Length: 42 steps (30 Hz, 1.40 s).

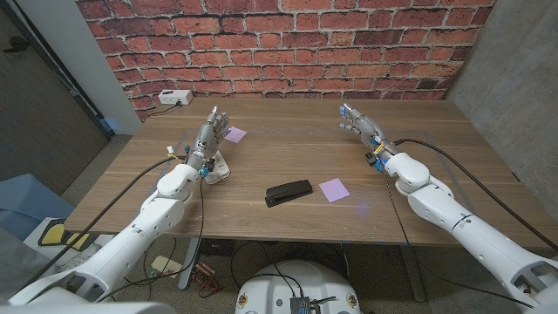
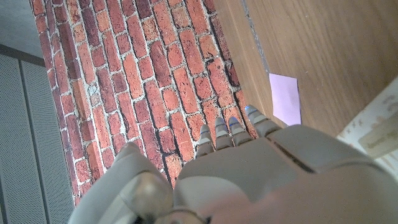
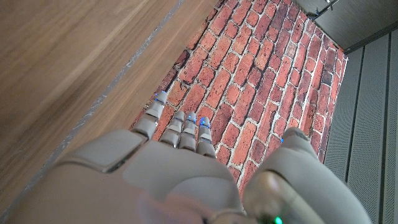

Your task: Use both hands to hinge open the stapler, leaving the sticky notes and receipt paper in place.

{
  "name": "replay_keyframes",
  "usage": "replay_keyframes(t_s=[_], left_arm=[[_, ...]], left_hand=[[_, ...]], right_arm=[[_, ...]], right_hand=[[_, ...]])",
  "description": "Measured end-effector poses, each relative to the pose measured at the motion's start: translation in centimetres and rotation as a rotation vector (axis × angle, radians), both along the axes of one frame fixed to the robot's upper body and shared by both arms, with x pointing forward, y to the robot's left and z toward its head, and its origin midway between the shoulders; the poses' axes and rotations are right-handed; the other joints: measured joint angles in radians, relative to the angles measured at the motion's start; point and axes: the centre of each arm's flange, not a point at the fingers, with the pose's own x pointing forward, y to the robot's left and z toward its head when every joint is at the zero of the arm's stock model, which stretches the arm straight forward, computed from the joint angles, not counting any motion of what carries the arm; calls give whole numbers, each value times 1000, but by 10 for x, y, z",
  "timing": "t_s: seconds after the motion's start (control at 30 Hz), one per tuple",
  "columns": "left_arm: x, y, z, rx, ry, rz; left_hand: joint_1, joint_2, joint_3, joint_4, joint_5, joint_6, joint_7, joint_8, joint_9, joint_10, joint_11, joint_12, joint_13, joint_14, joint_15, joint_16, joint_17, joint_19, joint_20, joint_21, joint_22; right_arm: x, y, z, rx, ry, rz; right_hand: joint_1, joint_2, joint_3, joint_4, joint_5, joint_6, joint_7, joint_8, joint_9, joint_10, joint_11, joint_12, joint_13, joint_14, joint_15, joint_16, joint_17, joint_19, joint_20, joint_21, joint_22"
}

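Wooden tabletop (image 1: 261, 161) stands before a brick wall (image 1: 279, 44). Left hand (image 1: 210, 131) is raised over the tabletop's left part, fingers extended and apart, holding nothing. Right hand (image 1: 357, 120) is raised over the right rear part, likewise spread and empty. Black stapler (image 1: 289, 193) lies closed near the front middle, well apart from both hands. Receipt paper (image 1: 219, 166) lies beneath the left wrist. One purple sticky note (image 1: 333, 189) lies just right of the stapler; another (image 1: 235, 134) lies beside the left hand.
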Motion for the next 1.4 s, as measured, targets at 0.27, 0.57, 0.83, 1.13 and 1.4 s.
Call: replay_keyframes(t_s=[0.27,0.57,0.83,1.13,1.4], left_arm=[[0,-3,-2,-5,0,-5],[-3,-4,0,-2,-7,-10],[-2,-5,-3,-4,1,-8],[-2,-6,-5,-6,7,-7],[2,-7,-6,-7,12,-11]], left_hand=[[0,0,0,0,0,11,0,0,0,7,1,0,0,0,0,0,0,0,0,0,0],[-5,5,0,0,0,16,-5,0,0,11,4,8,0,4,-4,0,0,0,0,0,0],[-5,5,0,0,0,16,-5,0,0,16,-2,8,0,5,-5,0,0,0,0,0,0],[-5,5,0,0,0,21,-11,0,0,21,4,8,0,9,-2,0,0,0,0,0,0],[-5,5,0,0,0,27,-5,0,0,21,4,8,0,9,-2,0,0,0,0,0,0]], right_arm=[[-5,2,0,-31,-32,-8],[-19,16,-3,-106,-86,-14],[-26,28,-4,-163,-124,-13],[-30,33,-3,-212,-159,-25],[-41,41,-1,-288,-202,-49]], right_hand=[[40,-16,2,-28,-5,9,-38,0,0,17,-46,0,0,3,-2,0,-5,4,-4,-13,0],[50,-26,-9,-40,-5,25,-61,0,0,60,-69,8,0,42,-5,9,-5,26,1,-15,0],[62,-22,-5,-45,-5,53,-68,4,5,80,-79,10,0,60,-1,13,-4,45,-16,-23,0],[80,-20,-1,-56,-5,66,-80,5,5,113,-91,18,5,70,-1,13,-4,54,-25,-27,0],[93,-20,0,-64,-5,81,-83,12,5,137,-92,22,5,79,-3,13,-4,55,-27,-31,0]])
